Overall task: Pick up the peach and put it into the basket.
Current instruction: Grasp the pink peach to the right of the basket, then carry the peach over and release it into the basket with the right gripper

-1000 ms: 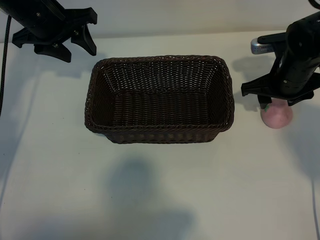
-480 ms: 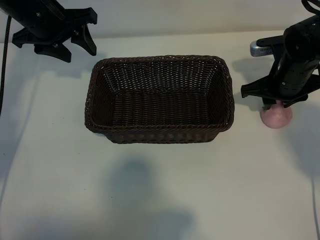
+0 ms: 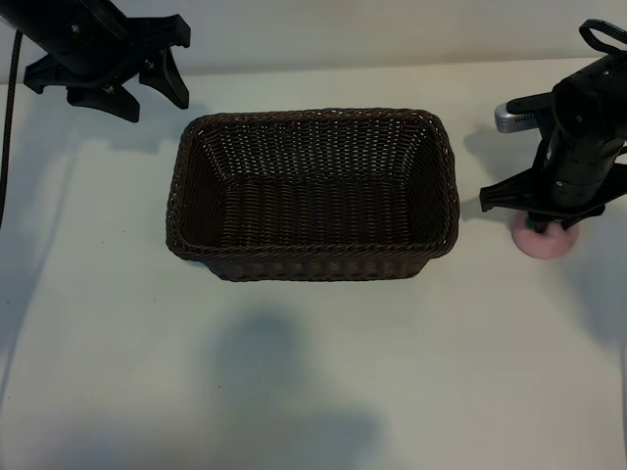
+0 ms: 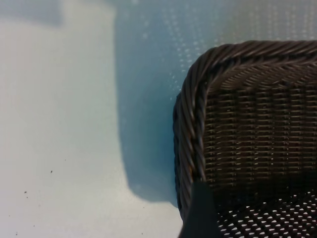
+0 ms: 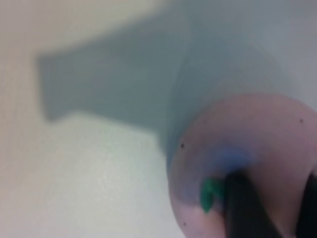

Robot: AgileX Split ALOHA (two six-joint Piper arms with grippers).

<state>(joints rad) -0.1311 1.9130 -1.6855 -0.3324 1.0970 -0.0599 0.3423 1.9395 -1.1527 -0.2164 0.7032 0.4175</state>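
Observation:
The peach (image 3: 545, 244) lies on the table to the right of the basket (image 3: 313, 117), partly hidden under my right gripper (image 3: 541, 221), which has come down onto it from above. In the right wrist view the pale-pink peach (image 5: 247, 144) fills the lower right of the frame. Its green leaf mark (image 5: 210, 194) sits beside one dark finger (image 5: 242, 210), and the right gripper (image 5: 275, 201) pinches the fruit's top. My left gripper (image 3: 147, 96) hangs open at the far left, above and beyond the basket's corner (image 4: 190, 109).
The dark woven basket holds nothing and takes up the table's middle. White tabletop stretches in front of it, crossed by arm shadows. A dark cable (image 3: 10, 117) runs down the left edge.
My right gripper has dropped lower over the peach and drawn its fingers in on it; less of the fruit shows now. The left arm and the basket have not moved.

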